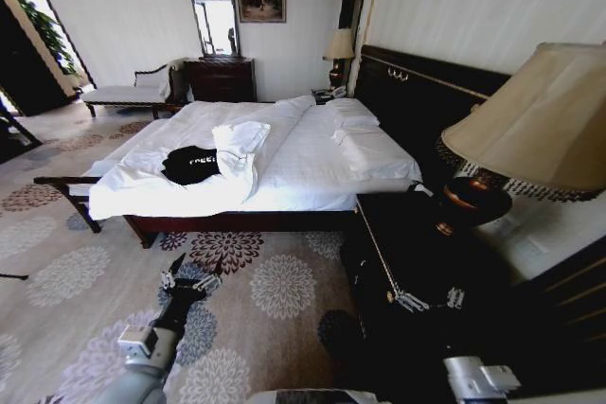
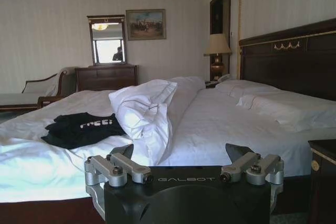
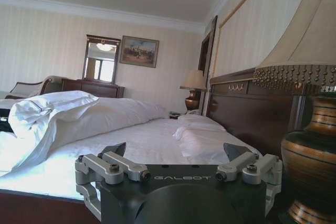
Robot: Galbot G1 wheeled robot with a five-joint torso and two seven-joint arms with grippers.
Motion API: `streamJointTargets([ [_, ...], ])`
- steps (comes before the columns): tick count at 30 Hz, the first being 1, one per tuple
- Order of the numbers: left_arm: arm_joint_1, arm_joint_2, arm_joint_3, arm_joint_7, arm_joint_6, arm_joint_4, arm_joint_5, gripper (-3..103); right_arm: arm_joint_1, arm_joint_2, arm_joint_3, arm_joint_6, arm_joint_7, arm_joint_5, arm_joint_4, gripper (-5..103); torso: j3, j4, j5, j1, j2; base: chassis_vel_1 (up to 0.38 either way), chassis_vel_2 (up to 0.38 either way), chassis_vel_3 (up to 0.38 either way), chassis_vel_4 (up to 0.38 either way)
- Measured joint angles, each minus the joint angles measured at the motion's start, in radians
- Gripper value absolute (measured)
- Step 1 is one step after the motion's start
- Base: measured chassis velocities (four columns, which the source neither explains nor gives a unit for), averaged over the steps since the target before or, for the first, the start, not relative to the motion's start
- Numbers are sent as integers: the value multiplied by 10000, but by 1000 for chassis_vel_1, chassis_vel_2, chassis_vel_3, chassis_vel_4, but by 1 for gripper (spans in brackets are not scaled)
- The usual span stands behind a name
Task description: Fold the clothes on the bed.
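Black T-shirt (image 1: 191, 165) crumpled on the bed (image 1: 312, 163), both grippers well short of it.

In the head view the shirt lies left of centre on the white duvet, beside a turned-back fold. The left gripper (image 1: 189, 283) hangs over the carpet in the lower left, jaws wide. The right gripper (image 1: 428, 299) sits lower right by the nightstand (image 1: 402, 234), jaws also wide, holding nothing.
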Motion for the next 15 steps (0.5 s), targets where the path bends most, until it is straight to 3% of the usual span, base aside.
streamJointTargets([
  [15,63,-35,-46,2,-67,-52,-12,98,-54,81,25,127,3,-31,50,100,1,0,0,1,-1,-16,12,16,-18],
])
